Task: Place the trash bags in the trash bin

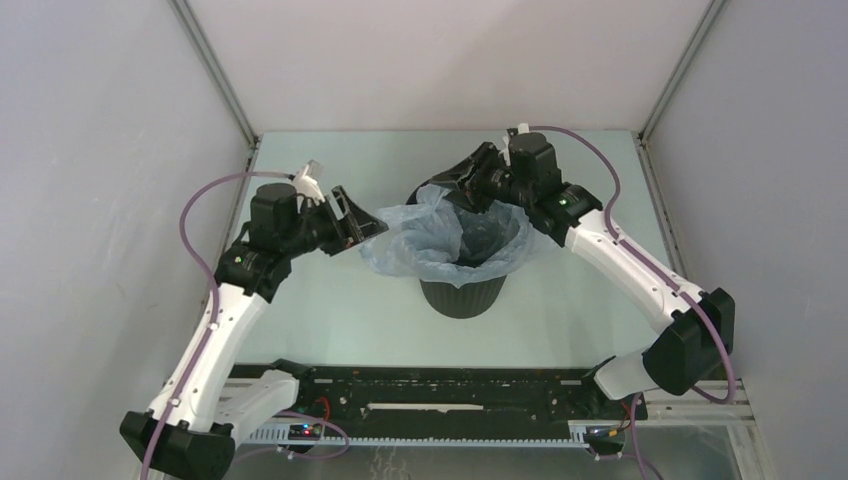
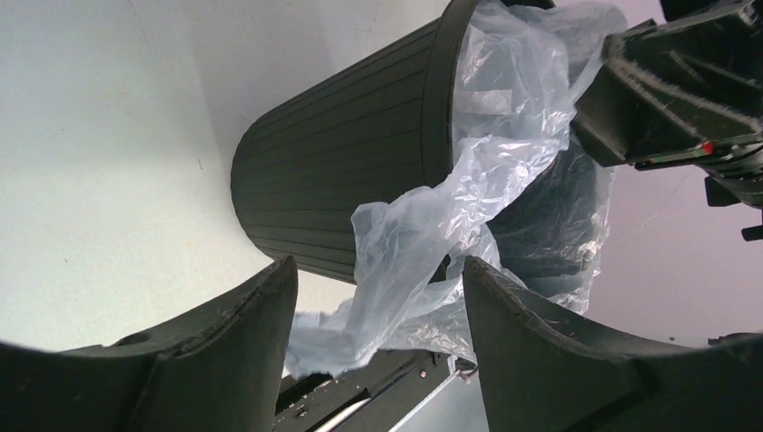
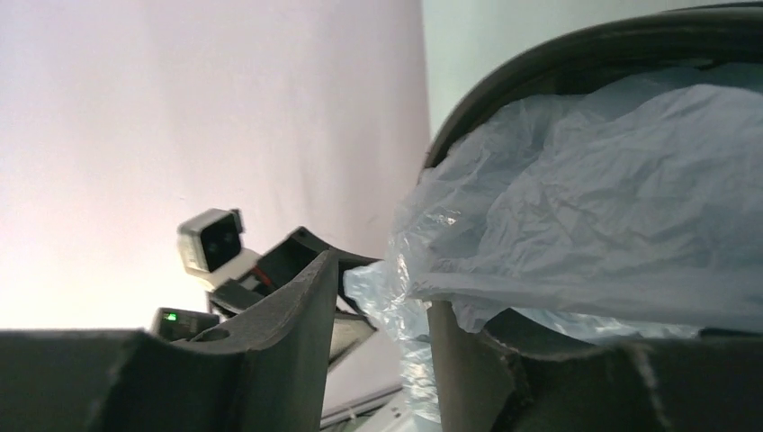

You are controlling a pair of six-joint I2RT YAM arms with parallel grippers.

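Note:
The black ribbed trash bin stands upright mid-table. The pale blue translucent trash bag lines its mouth and spills over the left rim in a loose flap. My left gripper hovers at that flap, just left of the bin. In the left wrist view its jaws stand wide apart, with the film hanging beyond them, not pinched. My right gripper is at the bin's back rim. Its fingers have a gap between them, one finger under the draped film.
A black rail with wiring runs along the table's near edge between the arm bases. Grey enclosure walls close in the left, right and back sides. Purple cables loop off both arms. Pale table surface surrounds the bin.

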